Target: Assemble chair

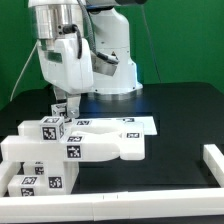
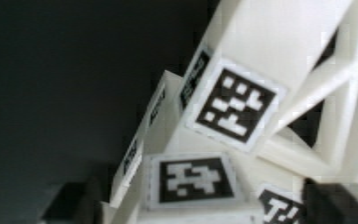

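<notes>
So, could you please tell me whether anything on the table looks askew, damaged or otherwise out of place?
Nothing stands out. The chair parts form one cluster near the front rail, the marker board lies flat behind them, and the end effector hangs just above the cluster's rear block. No visible breakage.

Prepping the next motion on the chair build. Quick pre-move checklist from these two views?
1. Gripper state: open; the fingertips are well apart in the wrist view.
2. Gripper position: ok, it hangs right at the small tagged cube on the chair assembly.
3. Contact with that cube: cannot tell, exterior view too coarse.
4. Tags readable: ok, wrist view shows a tag sharply.
5. Marker board unobstructed: not ok, the assembly overlaps it.
6. White border rail clear of arm: ok.
</notes>
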